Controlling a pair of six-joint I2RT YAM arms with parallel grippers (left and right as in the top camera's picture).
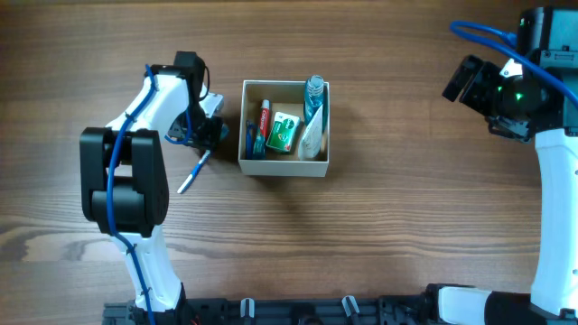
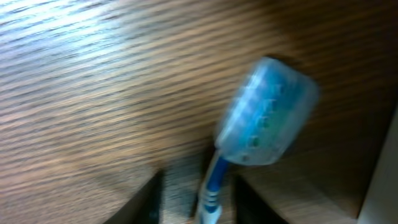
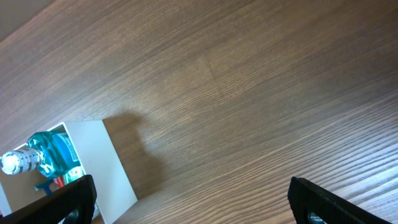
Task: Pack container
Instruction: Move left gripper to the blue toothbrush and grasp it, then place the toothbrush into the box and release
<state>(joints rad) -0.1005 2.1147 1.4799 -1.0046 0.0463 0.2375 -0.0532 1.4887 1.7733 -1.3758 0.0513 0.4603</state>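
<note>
The container [image 1: 256, 166] is a square box with white walls and a tan inside, at the table's middle. It holds a red-and-white toothpaste tube [image 1: 265, 117], a green packet [image 1: 284, 132], a blue bottle [image 1: 313, 95] and a white item [image 1: 310, 137]. A blue-and-white toothbrush [image 1: 192, 172] lies on the table left of the box. In the left wrist view its head wears a clear blue cap [image 2: 266, 112]. My left gripper [image 1: 208, 135] [image 2: 199, 196] is open low over the table, its fingers either side of the handle. My right gripper [image 1: 462, 79] [image 3: 199, 208] is open and empty, far right.
The white wall of the box [image 2: 385, 168] stands just right of the toothbrush head. In the right wrist view the box corner [image 3: 106, 162] and the bottle cap [image 3: 22, 160] show at lower left, with bare wood elsewhere.
</note>
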